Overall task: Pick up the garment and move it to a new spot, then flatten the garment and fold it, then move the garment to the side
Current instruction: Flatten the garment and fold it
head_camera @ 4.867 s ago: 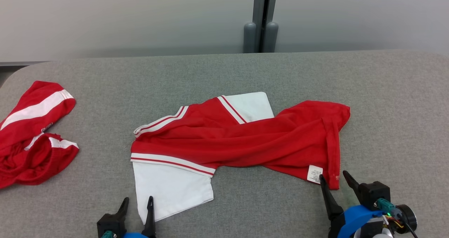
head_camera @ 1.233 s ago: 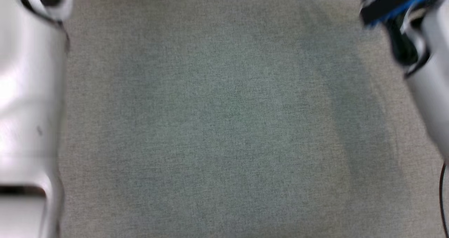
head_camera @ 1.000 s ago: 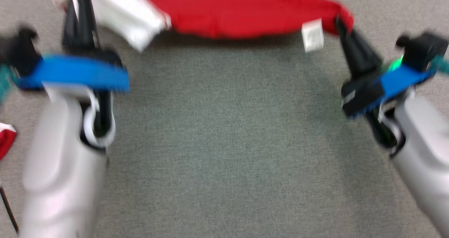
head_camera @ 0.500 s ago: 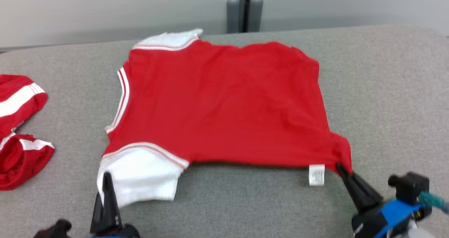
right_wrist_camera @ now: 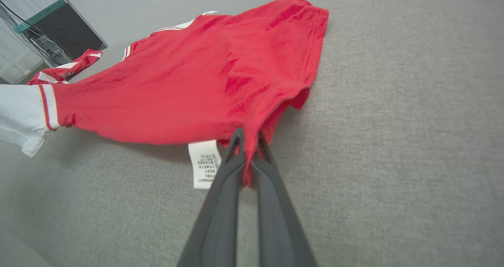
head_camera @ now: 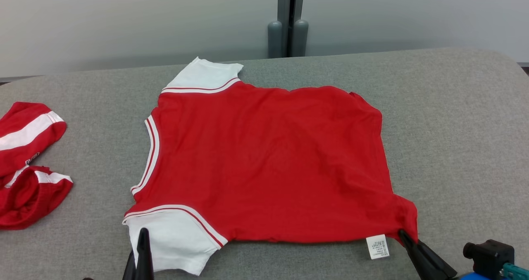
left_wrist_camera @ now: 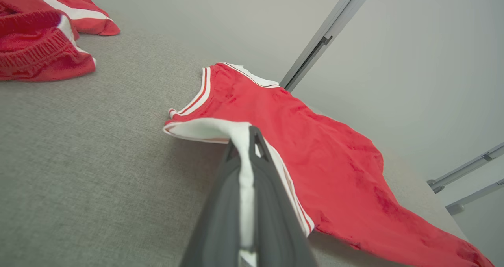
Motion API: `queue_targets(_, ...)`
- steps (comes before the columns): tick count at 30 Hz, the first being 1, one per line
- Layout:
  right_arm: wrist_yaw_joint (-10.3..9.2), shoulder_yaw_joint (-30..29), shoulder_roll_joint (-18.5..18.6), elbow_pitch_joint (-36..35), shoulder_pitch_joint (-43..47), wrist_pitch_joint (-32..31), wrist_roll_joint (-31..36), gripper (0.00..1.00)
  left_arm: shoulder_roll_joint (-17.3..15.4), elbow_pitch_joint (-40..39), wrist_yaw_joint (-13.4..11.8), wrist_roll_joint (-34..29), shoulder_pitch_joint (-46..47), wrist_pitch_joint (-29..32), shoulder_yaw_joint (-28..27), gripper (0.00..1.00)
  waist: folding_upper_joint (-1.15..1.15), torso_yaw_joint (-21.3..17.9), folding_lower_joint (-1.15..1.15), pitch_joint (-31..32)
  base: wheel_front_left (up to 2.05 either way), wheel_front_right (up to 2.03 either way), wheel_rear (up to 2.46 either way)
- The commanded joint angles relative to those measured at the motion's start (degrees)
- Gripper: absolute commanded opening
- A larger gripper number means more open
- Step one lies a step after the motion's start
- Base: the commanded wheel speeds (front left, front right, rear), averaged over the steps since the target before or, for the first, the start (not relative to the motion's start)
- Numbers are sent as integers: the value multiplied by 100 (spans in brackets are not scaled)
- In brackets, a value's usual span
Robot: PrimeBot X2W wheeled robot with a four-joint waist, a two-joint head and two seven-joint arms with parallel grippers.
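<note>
The garment (head_camera: 264,160) is a red shirt with white sleeves, spread almost flat across the middle of the grey table (head_camera: 454,127). My left gripper (head_camera: 143,235) is shut on the near white sleeve (left_wrist_camera: 220,128) at the lower left. White cloth runs between its fingers in the left wrist view, where the gripper (left_wrist_camera: 252,135) pinches the sleeve's edge. My right gripper (head_camera: 403,233) is shut on the shirt's near right hem corner, beside the white care label (head_camera: 377,246). In the right wrist view that gripper (right_wrist_camera: 247,137) holds bunched red cloth (right_wrist_camera: 197,74) next to the label (right_wrist_camera: 204,164).
A second red and white garment (head_camera: 25,164) lies crumpled at the table's left edge, also seen as a red heap (left_wrist_camera: 39,34) in the left wrist view. A grey wall with a vertical post (head_camera: 288,20) stands behind the table.
The head camera swung from looking down at my arms to the table. The garment, held at both near corners, went from bunched to spread flat and settled closer to me.
</note>
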State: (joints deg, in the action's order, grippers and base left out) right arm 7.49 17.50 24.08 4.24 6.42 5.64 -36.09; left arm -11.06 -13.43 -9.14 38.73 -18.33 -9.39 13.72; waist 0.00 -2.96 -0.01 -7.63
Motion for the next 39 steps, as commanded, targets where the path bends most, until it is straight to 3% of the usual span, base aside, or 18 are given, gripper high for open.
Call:
queue_targets(1,1,-54,-71,-72,63,-73,72,0,-64,41,45,-39,191,44,29,0,0,-6,1,-16,0,0,0)
queue_targets(14,1,-268,-359,35,-783,-650,-49,0,-392,767,415,-93,1558,329,-8,0,0,-110,1,-402,0,0,0)
queue_targets(32,1,120,-646,1543,-2558,-359,-111,0,-481,2841,882,-223,3755,339,77,0,0,-146,1,-1056,0,0,0)
queue_targets(33,1,145,-645,1608,-2606,-318,-94,45,-486,2965,900,-245,3813,326,96,0,0,-153,1,-1063,0,0,0)
queue_targets(34,1,171,-648,1669,-2641,-274,-80,100,-497,3073,902,-290,3870,281,102,9,0,-159,1,-1062,0,0,0)
queue_targets(35,1,186,-652,1716,-2653,-213,-72,100,-489,3160,901,-317,3917,205,96,100,0,-165,1,-1056,0,0,0)
queue_targets(39,1,163,-527,1720,-2467,92,87,100,-412,3392,932,-351,3900,-65,105,100,0,-146,1,-947,0,0,0)
